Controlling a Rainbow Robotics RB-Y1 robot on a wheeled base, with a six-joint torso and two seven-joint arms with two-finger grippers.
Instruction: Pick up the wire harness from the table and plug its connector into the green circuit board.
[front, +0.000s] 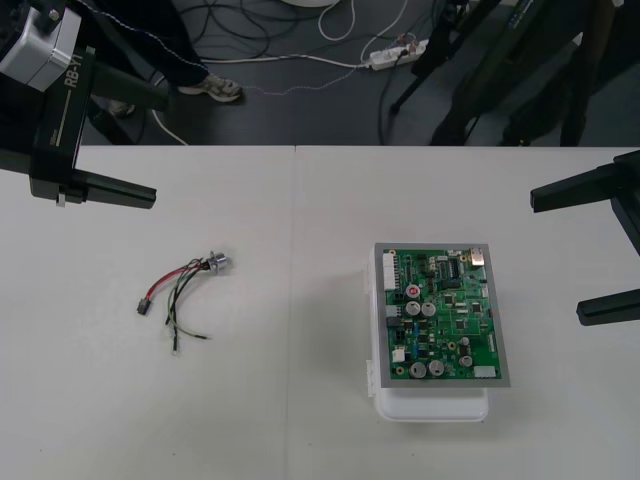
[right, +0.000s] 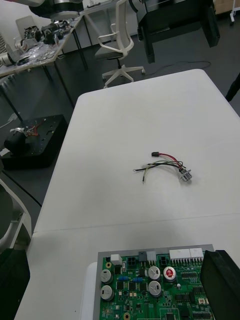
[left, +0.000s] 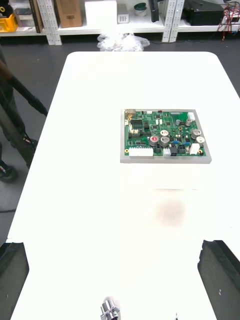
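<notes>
We see wire harness (front: 180, 295) loose on tabletop (front: 200, 420), left of green circuit board (front: 440, 318). Left hand (front: 158, 145) wide open, beyond it on far side; right hand (front: 560, 255) wide, right of board. We judge harness light, floppy; grip wires just behind black plug (front: 142, 308).

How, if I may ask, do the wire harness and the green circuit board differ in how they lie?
The wire harness lies flat on the table, on the robot's left; the green circuit board sits raised on a white base, on its right. The harness is a small splay of thin wires; the board a much larger rigid rectangle. Neither left tool nor right tool touches them.
</notes>
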